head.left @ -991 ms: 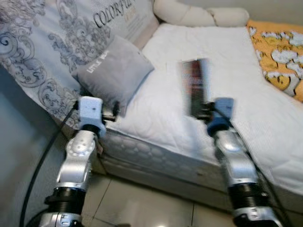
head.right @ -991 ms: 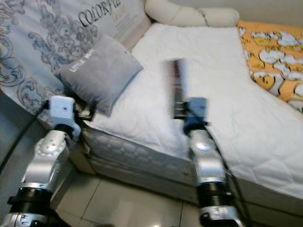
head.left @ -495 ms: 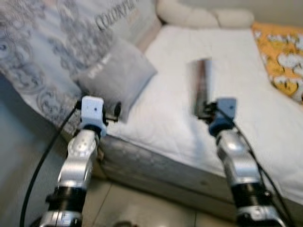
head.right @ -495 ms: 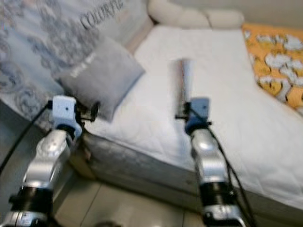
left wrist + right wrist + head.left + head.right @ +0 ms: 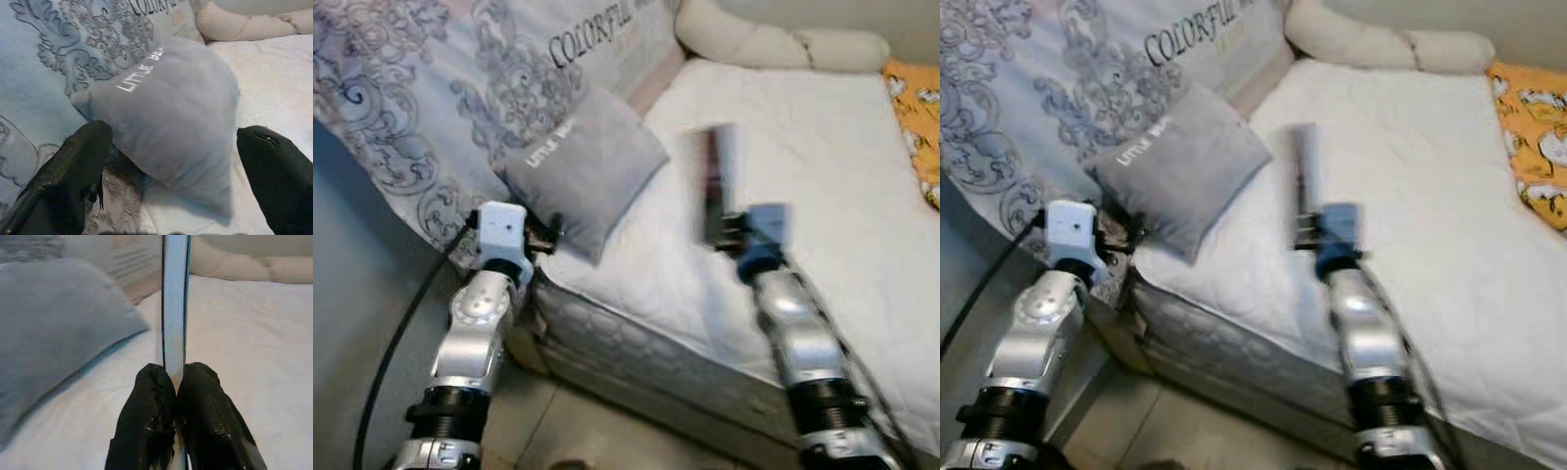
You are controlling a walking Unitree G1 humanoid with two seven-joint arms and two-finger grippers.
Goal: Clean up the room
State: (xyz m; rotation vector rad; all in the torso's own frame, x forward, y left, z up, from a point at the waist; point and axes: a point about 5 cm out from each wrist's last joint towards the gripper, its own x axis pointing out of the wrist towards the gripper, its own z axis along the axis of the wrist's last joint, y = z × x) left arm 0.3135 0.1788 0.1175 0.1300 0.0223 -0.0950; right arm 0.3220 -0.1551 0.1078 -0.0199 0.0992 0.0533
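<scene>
My right gripper [image 5: 722,227] is shut on a thin flat book [image 5: 715,181] and holds it upright, edge-on, above the white mattress [image 5: 832,166]. In the right wrist view the book's white edge [image 5: 174,308] rises from between the closed fingers [image 5: 149,396]. My left gripper [image 5: 548,233] is open at the bed's near left corner, just short of a grey cushion [image 5: 587,166] lettered "LITTLE BEAR". The left wrist view has that cushion [image 5: 171,107] between the two spread fingers [image 5: 83,161], not touched.
A blue-grey patterned panel [image 5: 431,88], like a mattress, stands upright along the bed's left side. Cream pillows [image 5: 773,44] sit at the head, and an orange blanket [image 5: 922,98] lies at the far right. Tiled floor [image 5: 578,421] runs beneath the bed edge.
The whole picture has shifted right, so the camera has turned left. Both arms hold much the same pose, and the book stays in the right gripper.
</scene>
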